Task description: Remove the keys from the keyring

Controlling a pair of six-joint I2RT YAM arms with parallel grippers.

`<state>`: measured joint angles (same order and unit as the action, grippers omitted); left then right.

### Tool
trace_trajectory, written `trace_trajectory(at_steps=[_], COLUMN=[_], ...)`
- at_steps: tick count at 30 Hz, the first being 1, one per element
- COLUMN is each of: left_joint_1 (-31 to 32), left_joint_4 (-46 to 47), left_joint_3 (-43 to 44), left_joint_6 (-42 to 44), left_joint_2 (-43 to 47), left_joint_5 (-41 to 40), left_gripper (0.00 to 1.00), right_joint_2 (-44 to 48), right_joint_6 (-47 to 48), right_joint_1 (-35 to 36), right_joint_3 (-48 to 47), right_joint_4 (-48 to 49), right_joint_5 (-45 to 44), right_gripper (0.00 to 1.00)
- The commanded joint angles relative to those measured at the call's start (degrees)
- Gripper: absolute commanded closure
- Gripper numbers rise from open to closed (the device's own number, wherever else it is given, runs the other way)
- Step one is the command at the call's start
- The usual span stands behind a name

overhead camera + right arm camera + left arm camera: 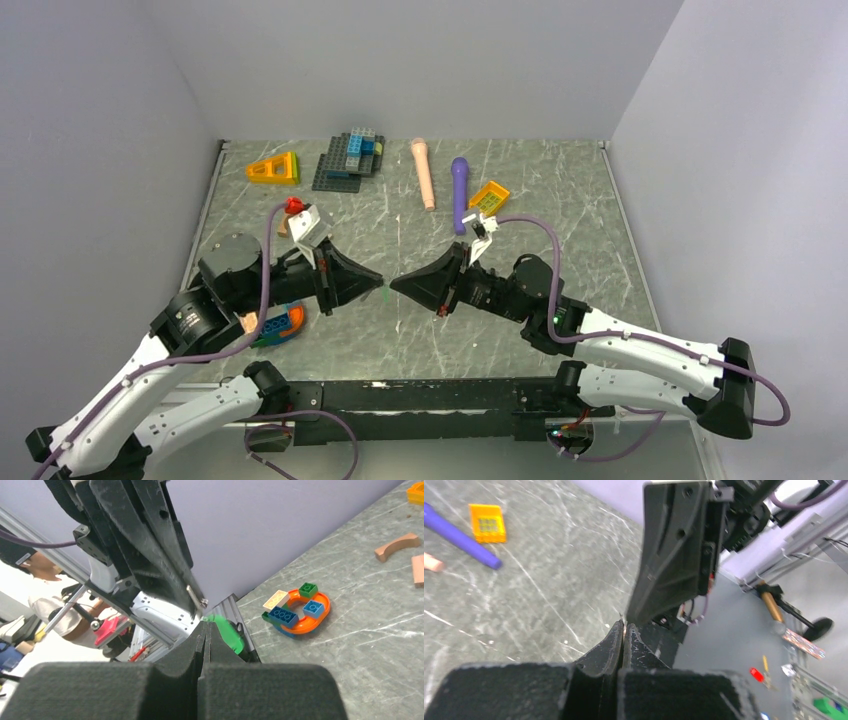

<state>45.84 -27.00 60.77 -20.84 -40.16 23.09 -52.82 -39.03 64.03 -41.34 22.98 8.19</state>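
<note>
Both grippers meet tip to tip above the middle of the table. My left gripper [381, 284] [624, 626] is shut, with a thin sliver of metal, the keyring [196, 595], pinched at its fingertips. My right gripper [394, 284] [205, 624] is shut too. A green-headed key [226, 633] [386, 292] sits right at its tip and appears to be gripped by its edge, with most of the key hidden behind the finger. In the left wrist view the right gripper's fingers [674, 555] come down onto my left tips. No other key shows.
An orange ring with blue and green bricks [275, 325] [297, 611] lies by the left arm. At the back are a yellow wedge [273, 168], a grey brick plate [348, 160], a peach stick [424, 172], a purple stick [459, 193] and an orange tile [489, 196]. Grey walls enclose the table.
</note>
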Motion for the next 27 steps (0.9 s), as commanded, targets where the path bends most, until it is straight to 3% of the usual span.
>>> trace_trajectory(at_steps=[1,11,15,22,27], left_joint_1=[-0.71,-1.02,-1.01,-1.08,-1.11], left_joint_4=[6.16,6.44,3.85,-4.72,-8.36], left_joint_3=[2.14,1.98,4.0,9.95,12.28], left_joint_6=[-0.55,-0.82,0.85,7.47,9.74], left_joint_2=[1.16,1.07,0.24,-1.79,-2.39], left_joint_5=[-6.76,-5.9,-3.3,6.78,13.8], left_gripper=[1.0,1.0,1.0,1.0,1.0], right_joint_2=[0.0,-0.16,1.28,5.21,6.56], right_joint_6=[-1.47,-1.06,2.42,12.91,18.02], right_joint_1=[1.51,2.04,2.07,2.06,2.06], right_joint_3=[0.72,0.44,-1.93,-8.94,-13.0], right_joint_4=[1.36,1.16,-4.92,-19.76,-25.27], right_joint_5=[2.45,2.66,2.37,2.53,3.39], right_gripper=[1.0,1.0,1.0,0.62,0.49])
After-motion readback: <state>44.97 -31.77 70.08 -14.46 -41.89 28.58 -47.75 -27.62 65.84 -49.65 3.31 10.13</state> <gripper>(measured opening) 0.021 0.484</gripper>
